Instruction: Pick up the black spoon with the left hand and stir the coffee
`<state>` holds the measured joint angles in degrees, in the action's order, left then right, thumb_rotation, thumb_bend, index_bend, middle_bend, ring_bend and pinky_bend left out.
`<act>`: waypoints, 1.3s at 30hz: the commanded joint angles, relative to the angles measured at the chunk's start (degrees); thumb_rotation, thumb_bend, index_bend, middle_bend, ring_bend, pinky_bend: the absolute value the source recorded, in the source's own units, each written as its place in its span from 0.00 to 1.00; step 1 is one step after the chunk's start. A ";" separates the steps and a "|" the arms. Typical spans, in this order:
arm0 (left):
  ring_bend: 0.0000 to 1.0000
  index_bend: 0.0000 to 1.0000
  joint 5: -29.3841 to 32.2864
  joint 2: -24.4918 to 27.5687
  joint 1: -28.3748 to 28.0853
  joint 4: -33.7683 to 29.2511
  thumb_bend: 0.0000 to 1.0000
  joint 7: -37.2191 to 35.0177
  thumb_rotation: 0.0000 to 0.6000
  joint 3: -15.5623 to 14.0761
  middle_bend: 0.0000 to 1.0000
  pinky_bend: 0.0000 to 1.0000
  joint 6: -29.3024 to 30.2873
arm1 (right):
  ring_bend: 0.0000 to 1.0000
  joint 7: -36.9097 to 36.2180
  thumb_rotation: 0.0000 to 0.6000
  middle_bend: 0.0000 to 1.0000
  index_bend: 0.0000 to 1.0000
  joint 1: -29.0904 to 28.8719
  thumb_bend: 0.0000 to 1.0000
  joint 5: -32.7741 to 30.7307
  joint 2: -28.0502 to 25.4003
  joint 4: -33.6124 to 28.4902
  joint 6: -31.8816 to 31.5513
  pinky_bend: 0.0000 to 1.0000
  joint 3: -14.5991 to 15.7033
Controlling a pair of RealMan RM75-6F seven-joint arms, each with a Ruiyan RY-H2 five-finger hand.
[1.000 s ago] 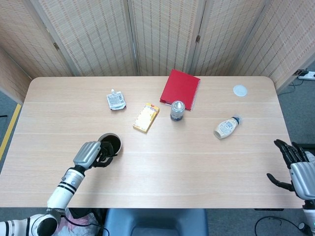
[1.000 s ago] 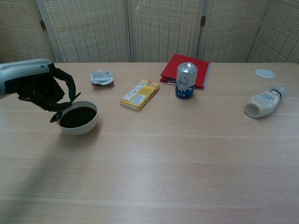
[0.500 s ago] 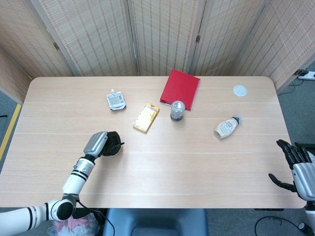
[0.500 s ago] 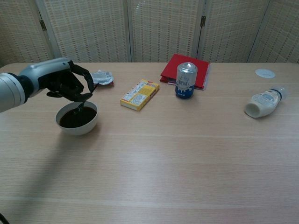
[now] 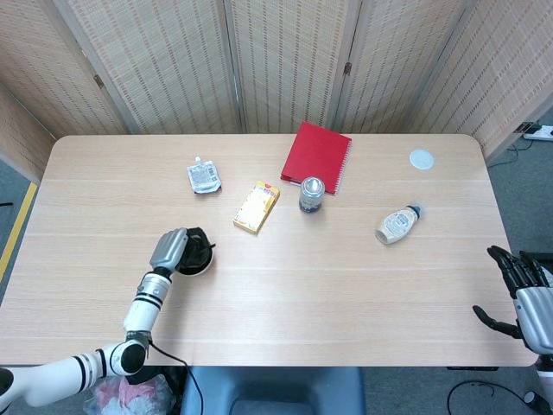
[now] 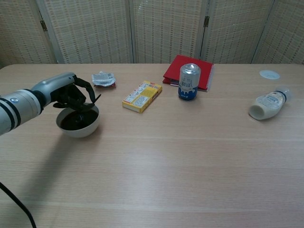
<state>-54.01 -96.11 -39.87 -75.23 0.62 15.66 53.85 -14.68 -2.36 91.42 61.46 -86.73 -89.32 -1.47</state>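
The wooden table [image 5: 285,268] fills most of the scene, with woven folding screens [image 5: 285,60] standing behind its far edge. On the far side lies a red notebook [image 5: 316,156], flat, and touching its near edge stands a silver can [image 6: 189,81], upright. To the left of the can a yellow box [image 5: 257,207] lies flat at a slant, and further left a small crumpled pouch [image 5: 202,176] rests on the wood. Toward the robot's right, a pale squeeze bottle [image 6: 268,105] lies on its side, and beyond it, near the far corner, sits a small white disc [image 5: 421,158].

Near the table's left front sits a white bowl [image 6: 79,127] holding dark coffee [image 6: 76,120]. The left arm reaches in from the near edge, and the left hand [image 6: 71,95] sits right over the bowl, its dark fingers [image 6: 85,92] curled down around the black spoon [image 6: 89,105]. The spoon is hard to separate from the fingers and the dark liquid; from the chest view a thin dark handle end sticks out past the fingers to the right, and the lower end looks to be dipped into the coffee. In the head view the hand covers much of the bowl.

The right hand [image 5: 523,290] hangs off the table's near right corner, holding nothing, its fingers spread apart.
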 commanded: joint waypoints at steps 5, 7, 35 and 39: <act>0.91 0.65 0.67 -0.16 0.87 2.34 0.52 -0.26 1.00 -0.16 0.92 1.00 -0.52 | 0.16 0.11 1.00 0.09 0.00 -0.15 0.13 0.10 0.05 -0.04 0.19 0.08 -0.03; 0.91 0.65 0.70 0.15 1.16 2.40 0.52 -0.16 1.00 -0.32 0.92 1.00 -0.62 | 0.16 0.14 1.00 0.09 0.00 -0.24 0.13 0.17 0.08 0.00 0.33 0.08 -0.02; 0.91 0.65 4.32 -3.15 -2.80 6.17 0.52 4.98 1.00 2.52 0.92 1.00 -3.43 | 0.16 -0.66 1.00 0.09 0.00 0.41 0.13 -0.09 0.19 0.64 -0.30 0.08 0.05; 0.91 0.65 5.33 -2.50 -2.14 6.59 0.52 4.83 1.00 2.55 0.92 1.00 -3.56 | 0.16 -0.59 1.00 0.09 0.00 0.29 0.13 0.08 0.27 0.66 -0.20 0.08 0.05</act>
<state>-48.76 -98.78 -42.18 -68.63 5.50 18.21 50.30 -15.27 -2.07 91.50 61.73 -86.07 -89.53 -1.42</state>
